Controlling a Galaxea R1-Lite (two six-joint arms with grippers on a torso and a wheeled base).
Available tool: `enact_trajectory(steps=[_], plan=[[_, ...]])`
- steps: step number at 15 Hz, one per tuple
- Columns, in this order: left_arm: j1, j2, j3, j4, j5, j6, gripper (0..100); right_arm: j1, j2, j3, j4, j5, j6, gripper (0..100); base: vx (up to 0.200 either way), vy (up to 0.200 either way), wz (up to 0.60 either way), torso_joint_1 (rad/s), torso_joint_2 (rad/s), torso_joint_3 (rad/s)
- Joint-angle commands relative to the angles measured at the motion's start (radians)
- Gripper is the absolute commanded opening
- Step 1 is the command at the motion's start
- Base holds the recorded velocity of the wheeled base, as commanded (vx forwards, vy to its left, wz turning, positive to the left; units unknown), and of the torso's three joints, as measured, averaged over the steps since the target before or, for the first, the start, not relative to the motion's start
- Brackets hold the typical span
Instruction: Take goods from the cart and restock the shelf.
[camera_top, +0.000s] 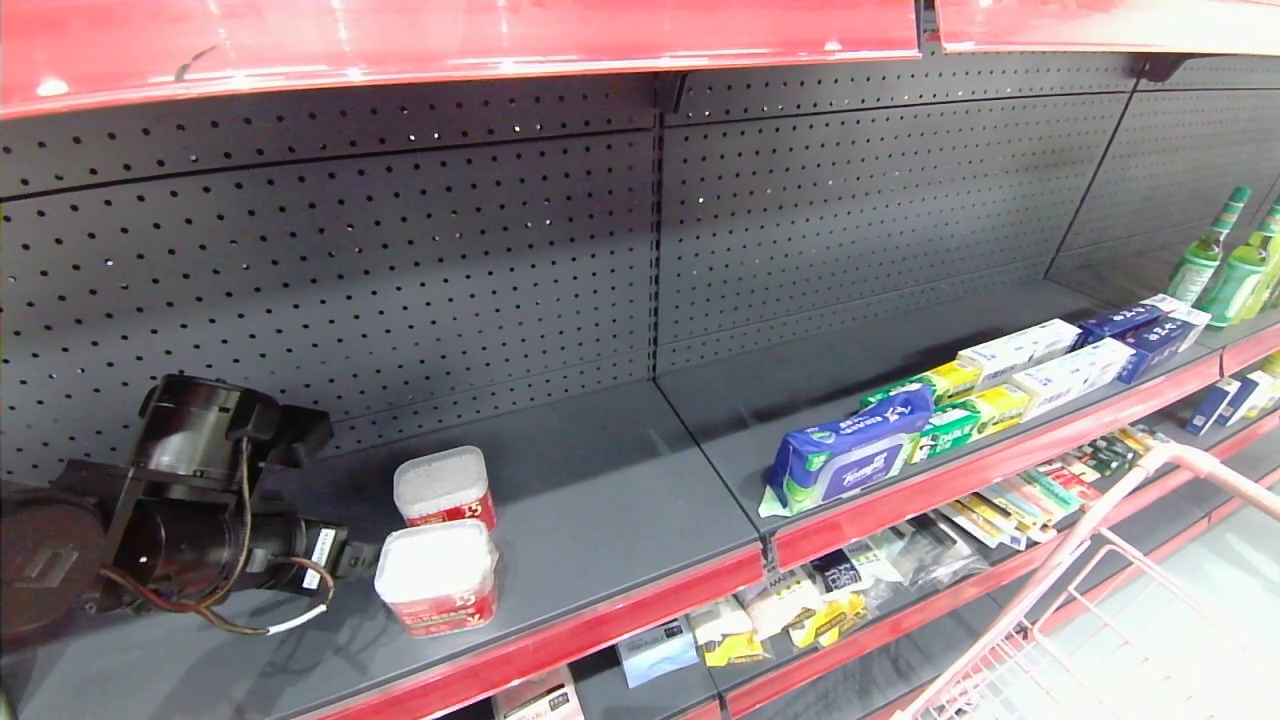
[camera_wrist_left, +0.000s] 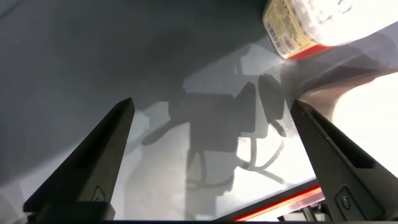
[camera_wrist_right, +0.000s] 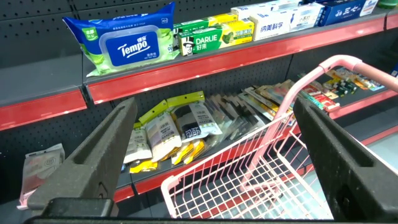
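Two tubs (camera_top: 437, 577) on grey shelf (camera_top: 600, 490)

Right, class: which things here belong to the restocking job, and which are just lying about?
Job: left gripper, right gripper, front tub, rear tub, shelf, cart.
Lying about: wipes pack, toothpaste boxes, green bottles, lower-shelf packets.

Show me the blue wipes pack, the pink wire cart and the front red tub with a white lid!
blue soft wipes pack (camera_top: 850, 455): head view, middle of its front label.
pink wire cart (camera_wrist_right: 341, 61): right wrist view, on its handle bar.
front red plastic tub with white lid (camera_top: 432, 562): head view, on the lid.
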Motion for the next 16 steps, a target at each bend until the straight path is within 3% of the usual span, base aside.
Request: enact_trajectory(steps=[1, 2, 5, 7, 9, 11, 13, 14, 16], plan=[[0.045, -0.069, 0.011, -0.001, -0.004, 0.007, 100, 0.0, 0.001, 0.0, 0.0, 0.0, -0.001, 100, 0.0, 0.0, 0.0, 0.0, 0.0, 0.0], [0.057, -0.095, 0.014, 0.001, -0.009, 0.007, 100, 0.0, 0.001, 0.0, 0.0, 0.0, -0.001, 100, 0.0, 0.0, 0.0, 0.0, 0.0, 0.0], [0.18, -0.284, 0.096, -0.001, -0.064, 0.015, 100, 0.0, 0.001, 0.0, 0.0, 0.0, -0.001, 100, 0.0, 0.0, 0.0, 0.0, 0.0, 0.0], [0.278, -0.36, 0.113, 0.006, -0.155, 0.01, 100, 0.0, 0.001, 0.0, 0.0, 0.0, -0.001, 100, 0.0, 0.0, 0.0, 0.0, 0.0, 0.0], [0.353, -0.448, 0.138, 0.006, -0.236, 0.028, 100, 0.0, 0.001, 0.0, 0.0, 0.0, -0.001, 100, 0.0, 0.0, 0.0, 0.0, 0.0, 0.0], [0.394, -0.526, 0.175, 0.013, -0.245, 0.034, 100, 0.0, 0.001, 0.0, 0.0, 0.0, -0.001, 100, 0.0, 0.0, 0.0, 0.0, 0.0, 0.0], [0.402, -0.603, 0.218, 0.007, -0.253, 0.028, 100, 0.0, 0.001, 0.0, 0.0, 0.0, -0.001, 100, 0.0, 0.0, 0.0, 0.0, 0.0, 0.0], [0.403, -0.675, 0.218, 0.007, -0.323, 0.005, 100, 0.0, 0.001, 0.0, 0.0, 0.0, -0.001, 100, 0.0, 0.0, 0.0, 0.0, 0.0, 0.0], [0.405, -0.753, 0.236, 0.009, -0.36, -0.002, 100, 0.0, 0.001, 0.0, 0.0, 0.0, -0.001, 100, 0.0, 0.0, 0.0, 0.0, 0.0, 0.0]])
